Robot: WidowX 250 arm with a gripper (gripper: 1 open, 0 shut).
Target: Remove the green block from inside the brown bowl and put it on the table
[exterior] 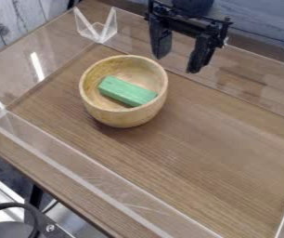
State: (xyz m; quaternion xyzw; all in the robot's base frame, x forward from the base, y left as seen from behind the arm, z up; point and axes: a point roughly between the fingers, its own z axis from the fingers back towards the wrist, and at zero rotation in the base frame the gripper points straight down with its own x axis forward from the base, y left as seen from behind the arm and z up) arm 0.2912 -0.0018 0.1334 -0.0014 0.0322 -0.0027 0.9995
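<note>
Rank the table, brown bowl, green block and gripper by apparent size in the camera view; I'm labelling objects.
1. table
2. brown bowl
3. gripper, higher up, so its size is unsure
4. green block

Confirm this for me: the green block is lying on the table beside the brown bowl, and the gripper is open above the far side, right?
Not quite. The camera view shows the green block lying inside the brown bowl, not on the table. The gripper is indeed open.
</note>
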